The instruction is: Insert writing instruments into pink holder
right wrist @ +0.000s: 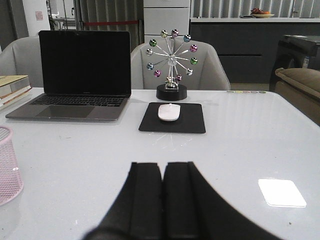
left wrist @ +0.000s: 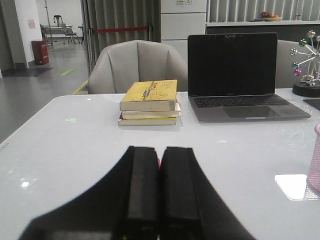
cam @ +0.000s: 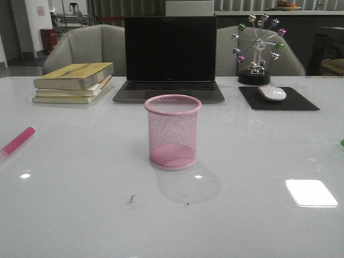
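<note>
Pink mesh cup (cam: pixel 172 131) stands empty; pink marker (cam: pixel 17 141) is cut off at the edge; both arms' fingers (left wrist: pixel 144 195) (right wrist: pixel 146 200) are pressed together, holding nothing.

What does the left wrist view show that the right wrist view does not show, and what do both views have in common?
Only the left wrist view shows the yellow top book of the stack of books in full and a small bit of pink between the closed fingers of the left gripper. Only the right wrist view shows the white mouse on its black mouse pad and the whole ball ornament. Both show the laptop, the pink holder cut at an edge, and the white table.
</note>
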